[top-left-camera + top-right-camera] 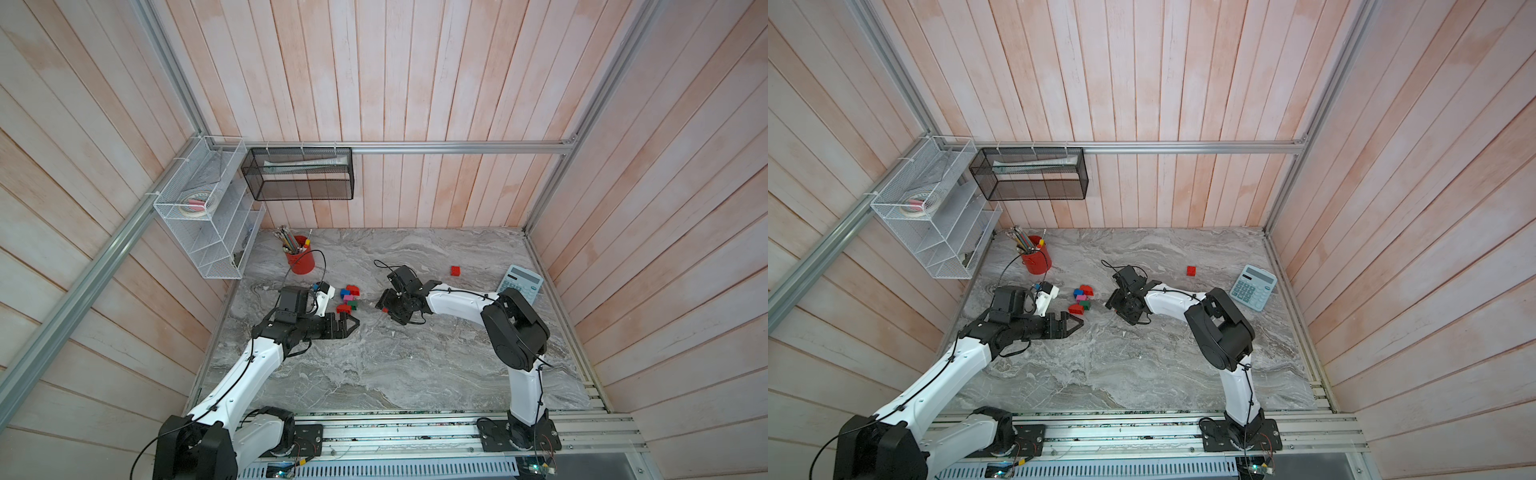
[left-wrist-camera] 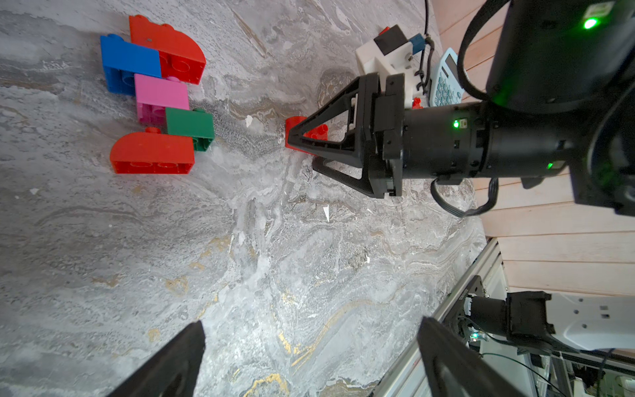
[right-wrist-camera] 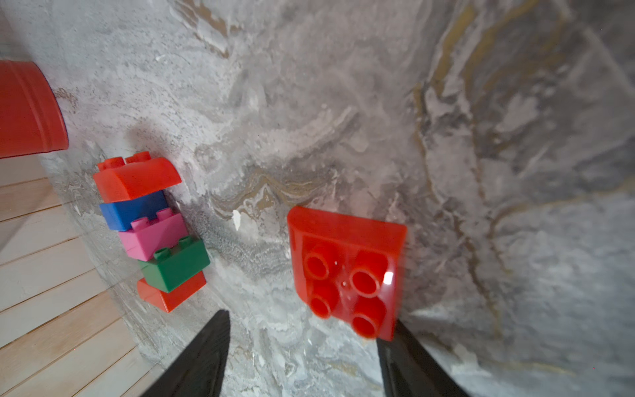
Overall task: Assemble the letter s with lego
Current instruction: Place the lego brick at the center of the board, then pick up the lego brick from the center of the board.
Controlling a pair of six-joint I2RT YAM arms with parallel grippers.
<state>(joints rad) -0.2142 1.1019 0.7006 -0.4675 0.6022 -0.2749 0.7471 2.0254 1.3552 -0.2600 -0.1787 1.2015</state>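
Your right gripper hangs with jaws parted, clamping nothing; a loose red brick sits between them on the worktop, against one jaw only. You're likely fetching it for the half-built S nearby: close squarely, then carry it over. Your left gripper is wide open, empty.

A stepped chain of studded plastic lego bricks lies on its side on the grey marble tabletop, each brick touching the next: a red brick with a rounded corner, a blue brick, a pink brick, a dark green brick and a longer red brick with a rounded end. Near the chain but apart from it is a red four-stud brick with one curved edge, its studs showing and its outline slightly blurred. A small red brick lies alone, well apart toward the back.
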